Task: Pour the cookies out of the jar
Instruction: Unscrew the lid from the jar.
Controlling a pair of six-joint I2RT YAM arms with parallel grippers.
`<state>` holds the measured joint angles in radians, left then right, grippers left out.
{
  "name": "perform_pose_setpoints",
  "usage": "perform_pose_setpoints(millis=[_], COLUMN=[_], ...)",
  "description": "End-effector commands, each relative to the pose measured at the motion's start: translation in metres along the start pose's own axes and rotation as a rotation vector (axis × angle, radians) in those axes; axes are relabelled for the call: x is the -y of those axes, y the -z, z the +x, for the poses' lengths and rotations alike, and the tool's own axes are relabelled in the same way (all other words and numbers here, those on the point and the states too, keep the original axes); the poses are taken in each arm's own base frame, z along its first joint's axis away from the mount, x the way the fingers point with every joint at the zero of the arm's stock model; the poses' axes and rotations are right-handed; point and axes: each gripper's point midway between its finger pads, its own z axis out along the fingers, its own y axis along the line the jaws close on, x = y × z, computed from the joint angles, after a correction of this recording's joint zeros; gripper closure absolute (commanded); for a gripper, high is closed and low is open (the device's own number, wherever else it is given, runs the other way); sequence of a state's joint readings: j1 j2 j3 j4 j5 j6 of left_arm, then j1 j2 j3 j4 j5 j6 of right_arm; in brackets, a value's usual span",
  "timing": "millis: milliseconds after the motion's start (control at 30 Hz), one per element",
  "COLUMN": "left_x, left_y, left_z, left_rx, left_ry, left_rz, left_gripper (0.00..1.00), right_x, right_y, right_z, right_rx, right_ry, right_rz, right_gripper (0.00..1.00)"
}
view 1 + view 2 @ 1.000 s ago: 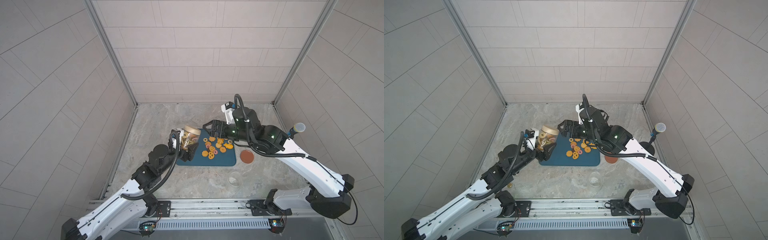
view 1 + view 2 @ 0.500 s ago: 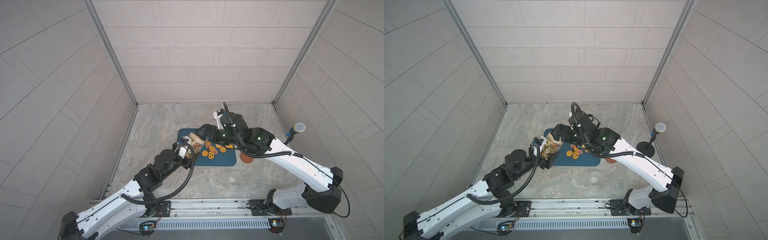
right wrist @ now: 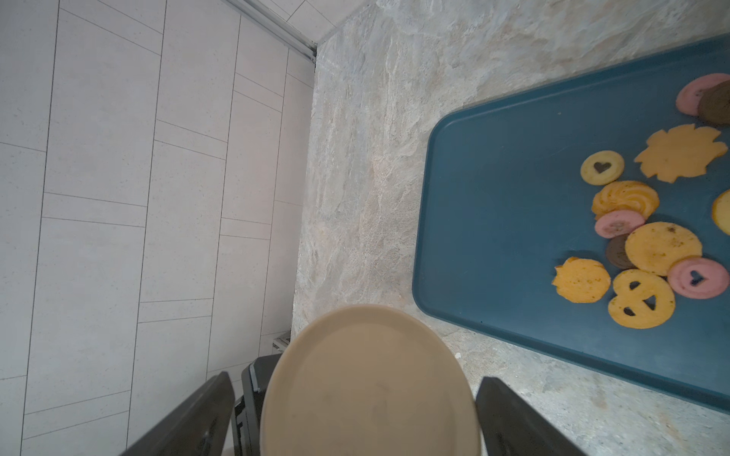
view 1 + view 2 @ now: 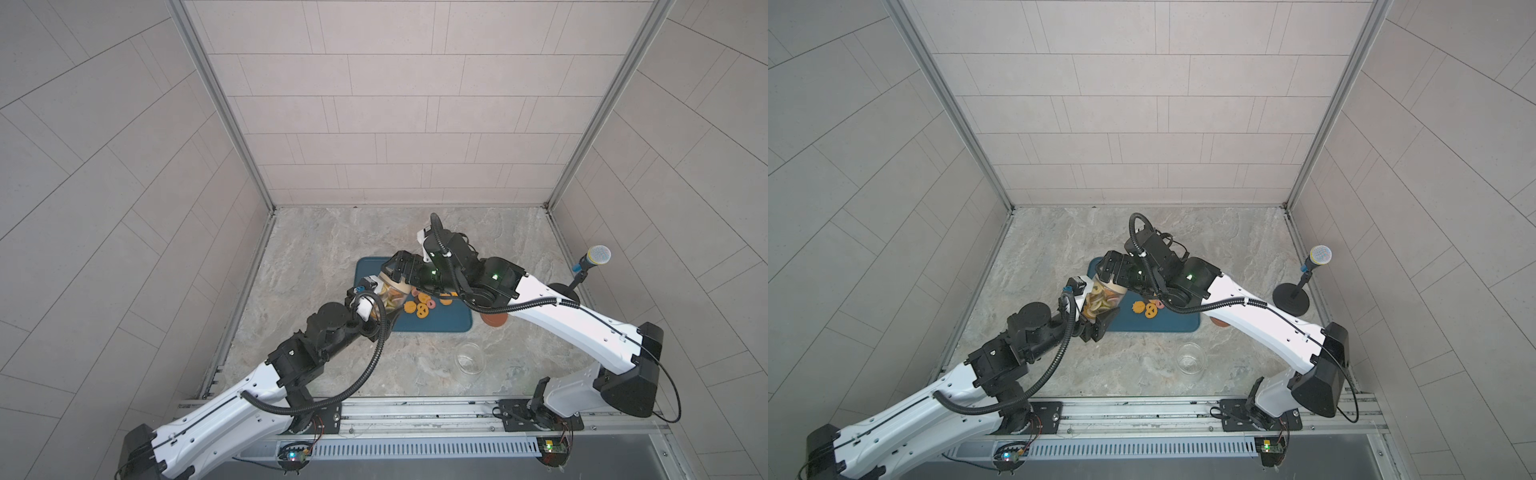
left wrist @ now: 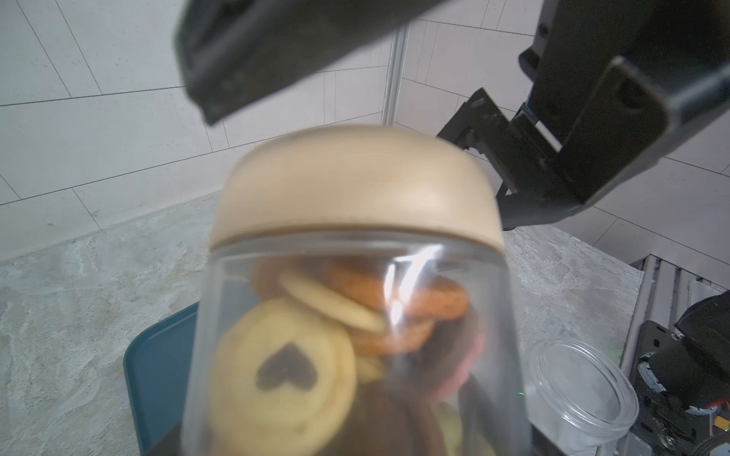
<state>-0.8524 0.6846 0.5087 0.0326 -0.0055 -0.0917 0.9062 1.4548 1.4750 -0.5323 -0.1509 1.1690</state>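
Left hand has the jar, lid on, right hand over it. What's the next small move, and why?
Probably close the right hand on the beige lid. Its open fingers straddle the lid, the left hand holds the jar, and the cookies inside cannot pour with it on.

marbled tabletop, teal tray, clear jar (upright), reddish-brown disc, microphone stand

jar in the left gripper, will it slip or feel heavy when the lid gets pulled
Probably slippery: the jar has a smooth, glossy wall. Likely not light: cookies crowd it. The lid sits flush, so pulling may drag the jar.
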Motion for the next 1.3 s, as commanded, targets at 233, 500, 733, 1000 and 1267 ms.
perform_pose_setpoints(millis=[233, 500, 733, 1000, 1267], left_x=[0.004, 0.006, 0.006, 0.007, 0.006], left_y=[0.013, 0.014, 0.012, 0.012, 0.013], left_z=[-0.051, -0.051, -0.047, -0.046, -0.046], left_rx=[0.195, 0.196, 0.183, 0.179, 0.184], left_ry=[0.002, 0.007, 0.009, 0.015, 0.033], left_rz=[0.016, 0.025, 0.027, 0.034, 0.034], left_gripper=[1.00, 1.00, 1.00, 1.00, 1.00], right_x=[0.001, -0.001, -0.009, -0.008, -0.010], right_y=[-0.011, -0.013, -0.006, -0.010, -0.011], right_z=[0.008, 0.007, 0.000, 0.001, 0.002], right_rx=[-0.014, -0.010, 0.024, 0.015, 0.013], right_ry=[-0.048, -0.047, -0.031, -0.037, -0.019], right_rz=[-0.005, -0.018, -0.050, -0.055, -0.066], right_gripper=[0.00, 0.05, 0.00, 0.07, 0.40])
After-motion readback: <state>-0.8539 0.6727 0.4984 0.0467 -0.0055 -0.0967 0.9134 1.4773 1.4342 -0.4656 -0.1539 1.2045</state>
